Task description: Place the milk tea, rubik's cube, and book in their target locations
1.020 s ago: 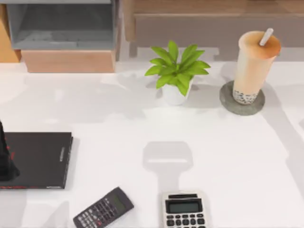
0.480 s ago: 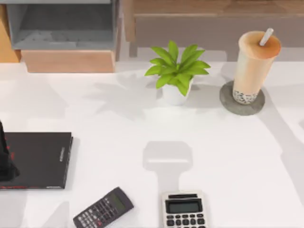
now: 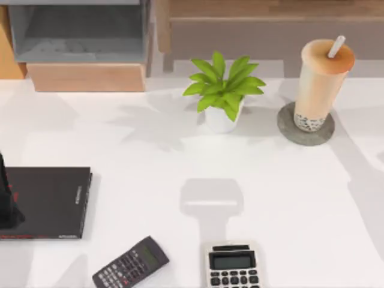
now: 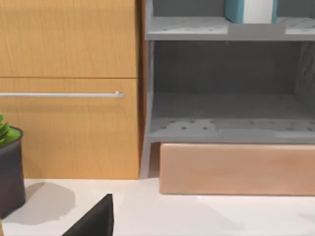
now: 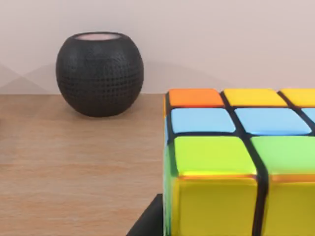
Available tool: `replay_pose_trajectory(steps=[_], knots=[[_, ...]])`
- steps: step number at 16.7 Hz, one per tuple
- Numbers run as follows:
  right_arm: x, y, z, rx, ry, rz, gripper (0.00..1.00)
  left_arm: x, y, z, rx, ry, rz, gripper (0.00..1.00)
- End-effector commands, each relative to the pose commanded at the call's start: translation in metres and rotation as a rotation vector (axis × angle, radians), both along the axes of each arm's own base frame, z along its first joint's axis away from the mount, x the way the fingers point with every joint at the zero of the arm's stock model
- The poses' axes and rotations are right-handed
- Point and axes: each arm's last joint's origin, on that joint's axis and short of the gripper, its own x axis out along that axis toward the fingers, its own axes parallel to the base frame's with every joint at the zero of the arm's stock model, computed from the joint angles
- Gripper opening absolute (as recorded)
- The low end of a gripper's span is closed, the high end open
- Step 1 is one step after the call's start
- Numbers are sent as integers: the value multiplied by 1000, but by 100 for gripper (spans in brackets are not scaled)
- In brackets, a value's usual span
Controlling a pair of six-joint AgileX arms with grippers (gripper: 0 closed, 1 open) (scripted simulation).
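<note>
The milk tea [image 3: 321,81] stands upright on the round grey coaster [image 3: 289,133] at the table's back right. In the right wrist view the rubik's cube [image 5: 236,162] looms very close over a wooden surface [image 5: 74,162], and a dark part of my right gripper [image 5: 147,221] sits right beside it. The teal book [image 4: 235,10] stands on the grey shelf's upper level [image 4: 197,29] in the left wrist view, where a dark part of my left gripper [image 4: 93,221] pokes in. My left arm [image 3: 7,198] hangs over the flat black book [image 3: 51,201] at the table's left.
A potted plant [image 3: 222,90] stands mid-back. Two calculators [image 3: 131,263] [image 3: 233,265] lie at the front edge. A grey shelf unit [image 3: 78,30] and a wooden block [image 3: 87,77] line the back left. A black round speaker [image 5: 100,73] sits behind the cube.
Faint shadows on the table's back left and right side have shifted. The milk tea, black book, plant and calculators have stayed where they were.
</note>
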Motion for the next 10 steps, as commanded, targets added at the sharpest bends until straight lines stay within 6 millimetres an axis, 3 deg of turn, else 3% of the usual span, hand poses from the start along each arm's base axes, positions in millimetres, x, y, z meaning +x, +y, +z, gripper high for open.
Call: replay_pose_trajectory(steps=[5,10], knots=[[42,0,5,4,-16,1,0,0,0,0,0,0,0,100],[74,0,-5,-1,6,2,0,0,0,0,0,0,0,100]])
